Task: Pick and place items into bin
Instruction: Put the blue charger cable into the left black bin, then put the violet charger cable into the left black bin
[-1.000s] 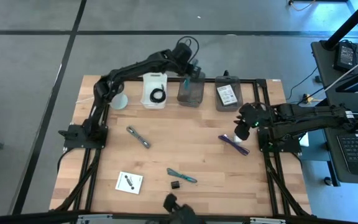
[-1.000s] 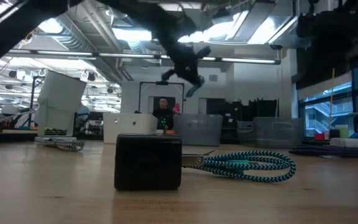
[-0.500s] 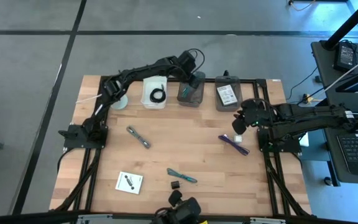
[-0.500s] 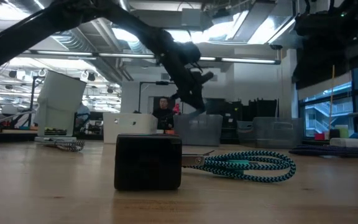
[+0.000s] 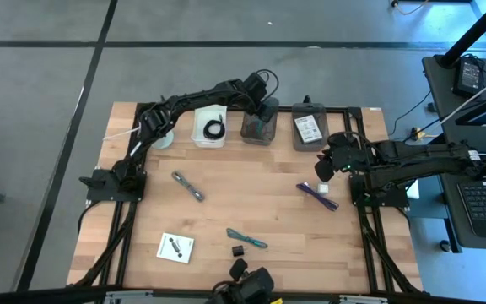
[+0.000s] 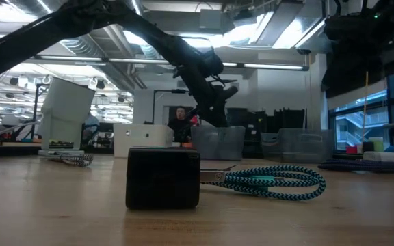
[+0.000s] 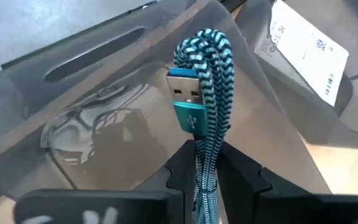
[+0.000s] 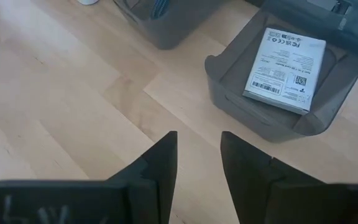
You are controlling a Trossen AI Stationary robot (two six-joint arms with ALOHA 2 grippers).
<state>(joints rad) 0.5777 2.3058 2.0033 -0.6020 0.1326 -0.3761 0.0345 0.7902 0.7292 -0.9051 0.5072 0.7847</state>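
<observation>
My left gripper (image 5: 262, 113) reaches over the middle grey bin (image 5: 258, 128) at the table's far edge, opening on a folded teal braided cable with a USB plug (image 7: 188, 102). My right gripper (image 5: 322, 165) hovers open above the table, between the purple strip (image 5: 318, 194) and the right bin (image 5: 309, 129), which holds a white printed card (image 8: 284, 62). The black coiled cable (image 5: 215, 129) lies in the white bin. On the table lie the grey metal tool (image 5: 187, 186), a white card (image 5: 175, 247), a teal braided tie (image 6: 272, 181) and the black block (image 6: 163, 176). My left gripper is letting go of the teal cable bundle (image 7: 205, 163) between its two fingers, several strands together, below the USB plug. The fingers slant down toward the bin from the table's left. The looped end and plug stick out past the fingertips, lowered into the bin.
A white cup (image 5: 163, 138) stands left of the white bin. Black frame rails run along the table's left, right and far edges. Bare wood lies between the tool and the purple strip. A person shows far behind the table in the low view.
My left gripper has come down, bringing the teal cable to the middle grey bin. My right gripper has drawn back a little from the purple strip toward the far edge.
</observation>
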